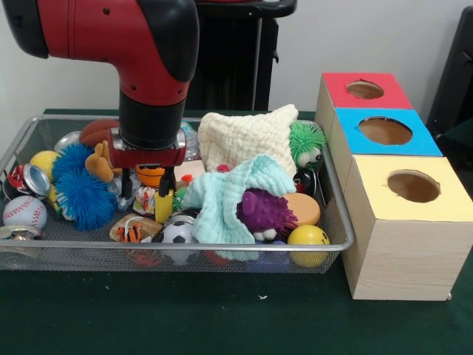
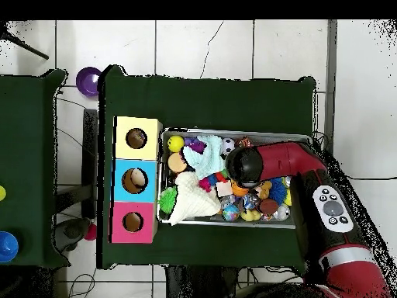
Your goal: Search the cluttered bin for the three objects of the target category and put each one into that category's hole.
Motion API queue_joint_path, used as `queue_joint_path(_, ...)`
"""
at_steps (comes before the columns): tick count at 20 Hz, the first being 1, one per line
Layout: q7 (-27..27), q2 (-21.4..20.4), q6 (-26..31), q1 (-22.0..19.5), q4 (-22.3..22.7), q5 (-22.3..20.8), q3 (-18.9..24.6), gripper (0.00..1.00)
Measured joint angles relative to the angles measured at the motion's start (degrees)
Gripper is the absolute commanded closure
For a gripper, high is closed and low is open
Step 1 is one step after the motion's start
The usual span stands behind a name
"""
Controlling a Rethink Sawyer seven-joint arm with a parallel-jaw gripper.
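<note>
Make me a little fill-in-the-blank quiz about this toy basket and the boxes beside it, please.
1. The silver wire mesh bin stands on a dark ____ tabletop.
2. The row of wooden boxes has red, blue and ____ tops.
3. Each box top has one ____ hole.
4. The spiky purple rubber toy lies partly under a pale ____ cloth.

Missing words: green; yellow; round; green

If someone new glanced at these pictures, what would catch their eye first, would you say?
Probably the red arm, its gripper lowered into the toy-crammed wire bin. Next, the three wooden boxes beside it, topped red, blue and yellow, each with a round hole.
</note>
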Motion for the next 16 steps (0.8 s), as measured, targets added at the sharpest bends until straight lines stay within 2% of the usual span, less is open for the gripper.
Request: queue_joint_path(16, 0.0, -0.4, 0.0, -1.8, 0.0, 0.0, 0.0, 0.0)
